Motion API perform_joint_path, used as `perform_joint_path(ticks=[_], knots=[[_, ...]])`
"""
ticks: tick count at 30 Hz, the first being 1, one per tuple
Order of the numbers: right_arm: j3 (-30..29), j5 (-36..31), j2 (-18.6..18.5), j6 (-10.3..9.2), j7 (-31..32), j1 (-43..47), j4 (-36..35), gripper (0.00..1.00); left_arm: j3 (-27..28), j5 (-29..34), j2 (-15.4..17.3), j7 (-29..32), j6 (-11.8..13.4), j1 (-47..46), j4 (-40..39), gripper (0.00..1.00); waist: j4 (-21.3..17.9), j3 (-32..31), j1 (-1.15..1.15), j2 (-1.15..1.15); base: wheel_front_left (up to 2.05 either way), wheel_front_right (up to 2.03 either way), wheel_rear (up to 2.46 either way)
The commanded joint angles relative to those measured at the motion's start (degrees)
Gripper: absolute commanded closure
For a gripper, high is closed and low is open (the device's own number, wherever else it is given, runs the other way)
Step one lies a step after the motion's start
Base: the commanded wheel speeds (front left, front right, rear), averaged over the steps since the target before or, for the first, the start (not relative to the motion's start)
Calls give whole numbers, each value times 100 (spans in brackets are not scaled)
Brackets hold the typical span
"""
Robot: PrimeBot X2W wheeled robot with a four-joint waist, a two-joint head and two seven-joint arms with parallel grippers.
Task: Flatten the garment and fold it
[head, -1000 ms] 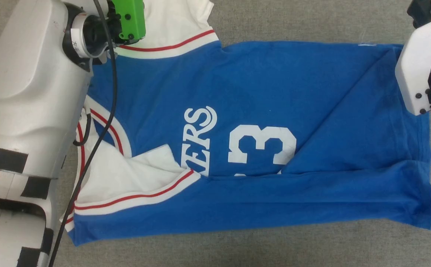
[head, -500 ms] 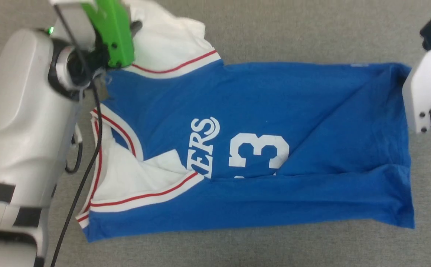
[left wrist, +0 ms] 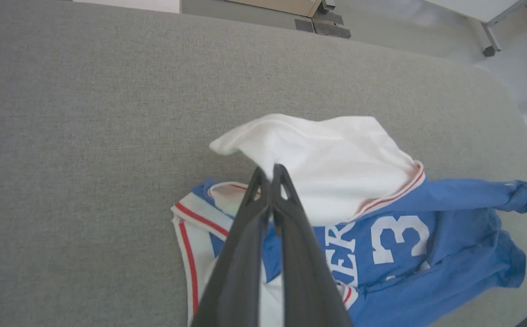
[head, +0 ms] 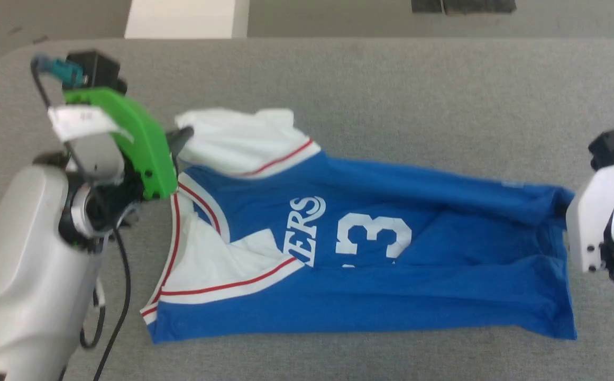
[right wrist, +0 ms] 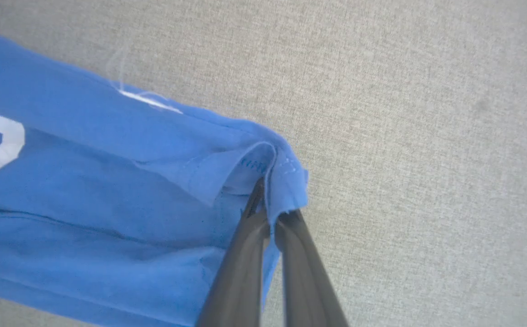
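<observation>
Folding, seemingly: left gripper [left wrist: 268, 180] clamps the white sleeve [left wrist: 322, 154] of the shirt [head: 391, 288] at ten o'clock; right gripper [right wrist: 270, 217] pinches its hem corner [right wrist: 288, 181] at three. Next move, I judge: stretch apart; fold over toward six.

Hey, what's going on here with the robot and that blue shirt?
The robot is handling a blue jersey spread on a grey table, using both arms. Its left end effector is shut on the white sleeve, and its right end effector is shut on a corner of the hem. The far edge looks raised and stretched between them, while the near part lies on the table, folded up over the bottom of the lettering and number. It is not yet flat.
</observation>
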Motion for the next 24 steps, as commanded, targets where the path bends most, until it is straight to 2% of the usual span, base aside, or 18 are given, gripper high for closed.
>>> perform_joint_path(ticks=[1,5,13,24], knots=[[-48,28,32,-8,-29,156,10,100,61,-114,80,-64,87,245,-150,100,109,-235,0,0,0,0,0],[-121,33,69,-8,-25,427,11,100,149,-162,160,-142,251,780,-560,100,151,-319,0,0,0,0,0],[-116,2,162,-8,-9,786,68,100,223,-369,110,-244,590,1937,-1063,100,150,-393,0,0,0,0,0],[60,-56,163,-8,27,1001,192,100,26,-430,78,-116,903,2873,-720,100,160,-360,0,0,0,0,0]])
